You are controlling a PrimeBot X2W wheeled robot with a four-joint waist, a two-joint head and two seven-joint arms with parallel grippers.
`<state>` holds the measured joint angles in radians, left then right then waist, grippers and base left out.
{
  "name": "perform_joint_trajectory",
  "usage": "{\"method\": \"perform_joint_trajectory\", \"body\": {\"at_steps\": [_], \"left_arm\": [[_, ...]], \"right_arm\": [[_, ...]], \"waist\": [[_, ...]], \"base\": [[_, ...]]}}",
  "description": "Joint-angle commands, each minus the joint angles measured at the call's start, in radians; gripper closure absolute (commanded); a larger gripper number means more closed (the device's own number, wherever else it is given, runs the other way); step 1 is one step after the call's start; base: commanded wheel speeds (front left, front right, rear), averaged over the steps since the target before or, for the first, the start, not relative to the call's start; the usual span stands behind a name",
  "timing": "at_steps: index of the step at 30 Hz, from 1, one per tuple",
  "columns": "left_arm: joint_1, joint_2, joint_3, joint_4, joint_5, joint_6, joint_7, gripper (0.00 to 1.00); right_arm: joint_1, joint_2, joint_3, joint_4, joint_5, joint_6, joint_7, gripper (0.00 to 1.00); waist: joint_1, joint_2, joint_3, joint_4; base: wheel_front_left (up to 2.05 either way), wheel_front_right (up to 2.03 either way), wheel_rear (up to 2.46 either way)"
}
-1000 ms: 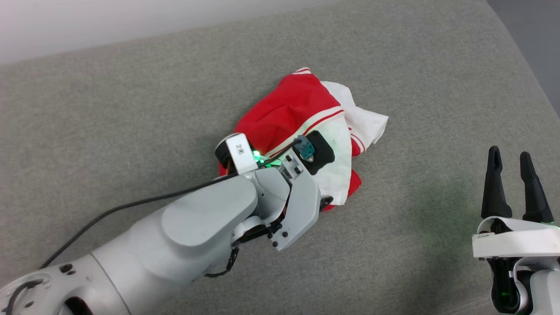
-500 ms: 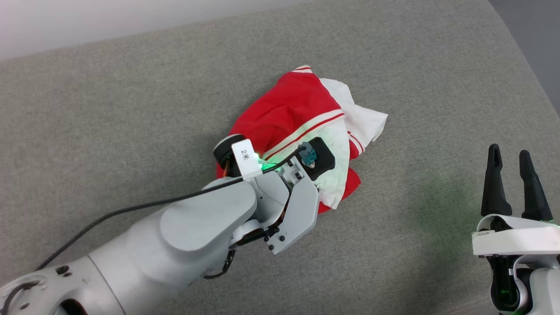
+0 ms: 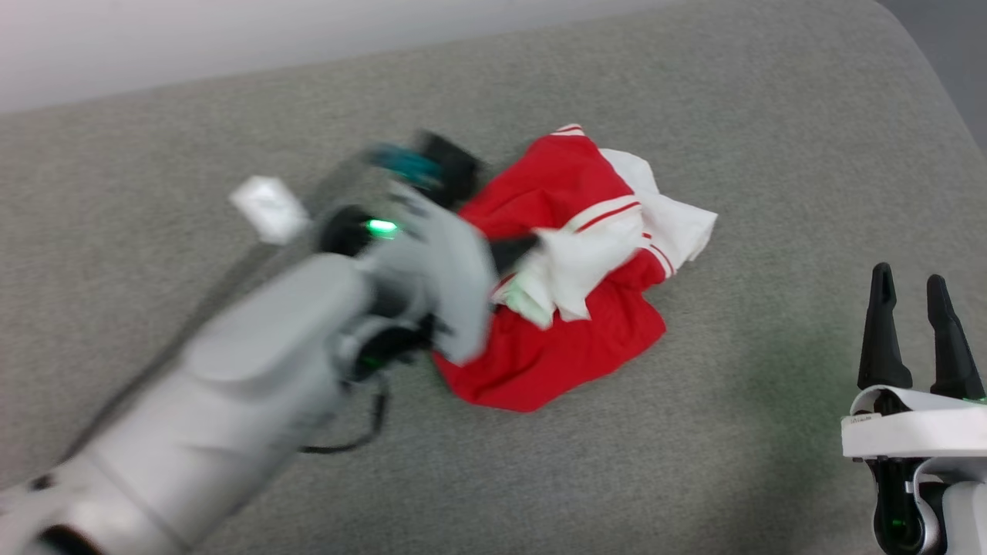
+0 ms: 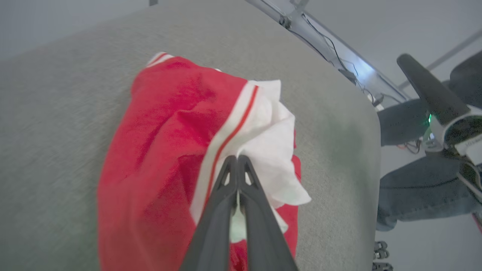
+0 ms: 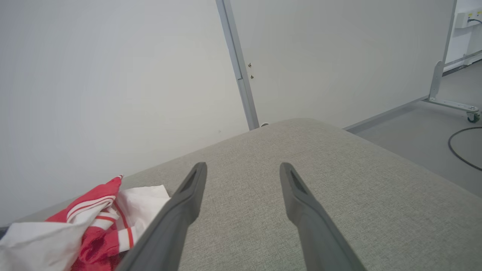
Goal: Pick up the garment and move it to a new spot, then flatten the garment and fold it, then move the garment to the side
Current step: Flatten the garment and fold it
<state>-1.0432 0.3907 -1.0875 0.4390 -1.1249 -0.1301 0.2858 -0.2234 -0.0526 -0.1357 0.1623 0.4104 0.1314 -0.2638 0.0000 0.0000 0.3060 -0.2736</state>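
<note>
Right wrist view, grey fabric surface (image 5: 339, 180), crumpled garment (image 5: 92, 231), white wall (image 5: 113, 75), grey floor (image 5: 433, 124)

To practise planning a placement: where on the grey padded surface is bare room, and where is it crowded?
Bare: the padded surface between the garment and the right gripper, and the strip from the garment to the wall. Crowded: the middle, where the left gripper, shut on the garment, and its arm lie.

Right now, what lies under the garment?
The garment lies crumpled on the grey cushion, which shows all around it. Anything beneath its folds is covered. The left gripper is shut on a white fold of it.
</note>
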Motion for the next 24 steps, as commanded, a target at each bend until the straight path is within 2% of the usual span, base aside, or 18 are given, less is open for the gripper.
{"method": "perform_joint_trajectory", "body": {"at_steps": [1, 7, 12, 18, 24], "left_arm": [[0.026, 0.032, 0.036, 0.003, -0.038, 0.009, -0.015, 1.0], [0.105, 0.163, 0.179, 0.002, -0.179, 0.049, -0.073, 1.0], [0.185, 0.265, 0.266, 0.06, -0.257, 0.091, -0.122, 1.0], [0.267, 0.332, 0.298, 0.141, -0.284, 0.092, -0.164, 1.0], [0.285, 0.346, 0.247, 0.204, -0.224, 0.097, -0.156, 1.0]], "right_arm": [[0.011, -0.001, -0.006, -0.003, -0.007, -0.001, -0.001, 0.0], [0.018, -0.019, -0.005, -0.006, -0.011, -0.001, 0.0, 0.0], [0.018, -0.03, -0.002, -0.009, -0.011, -0.001, -0.001, 0.0], [0.024, -0.048, -0.002, -0.014, -0.006, -0.001, -0.001, 0.0], [0.024, -0.063, 0.003, -0.014, -0.009, -0.001, -0.001, 0.0]], "waist": [[0.0, 0.0, -0.016, 0.024], [0.0, 0.0, -0.03, 0.058], [0.0, 0.0, -0.032, 0.071], [0.0, 0.0, -0.029, 0.078], [0.0, 0.0, -0.029, 0.092]], "base": [[0.0, 0.0, 0.0], [0.0, 0.0, 0.0], [0.0, 0.0, 0.0], [0.0, 0.0, 0.0], [0.0, 0.0, 0.0]]}}
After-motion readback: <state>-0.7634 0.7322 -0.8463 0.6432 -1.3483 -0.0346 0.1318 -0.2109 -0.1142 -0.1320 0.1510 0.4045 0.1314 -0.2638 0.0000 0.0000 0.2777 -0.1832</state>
